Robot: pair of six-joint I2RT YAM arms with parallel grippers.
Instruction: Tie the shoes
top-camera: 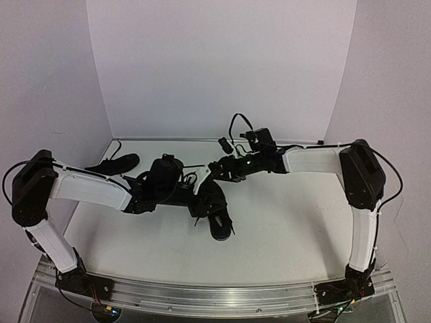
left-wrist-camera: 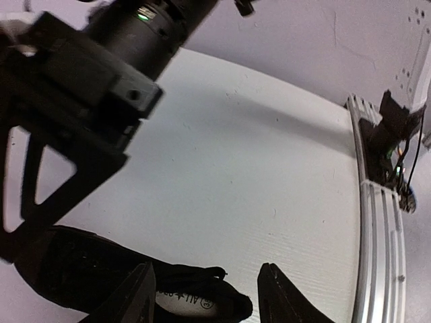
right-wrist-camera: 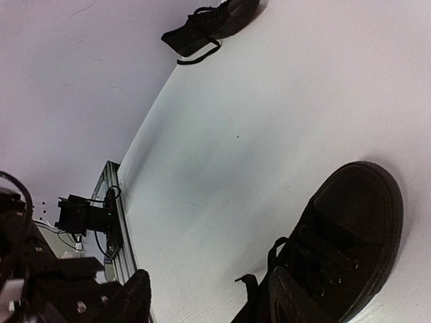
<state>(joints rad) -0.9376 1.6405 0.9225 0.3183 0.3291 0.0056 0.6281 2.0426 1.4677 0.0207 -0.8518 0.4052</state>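
Observation:
One black shoe lies on the white table between both arms, heel toward the near edge. The other shoe rests at the back left, its lace trailing. My left gripper hovers open over the middle shoe's heel end, where a lace end lies between its fingers. My right gripper is also open. The middle shoe's laced front sits beside its right finger, with a lace loop sticking up. Neither gripper holds anything.
An aluminium rail runs along the table's near edge, with arm bases and wiring on it. White walls close the back and sides. The right arm's wrist hangs close above the left gripper.

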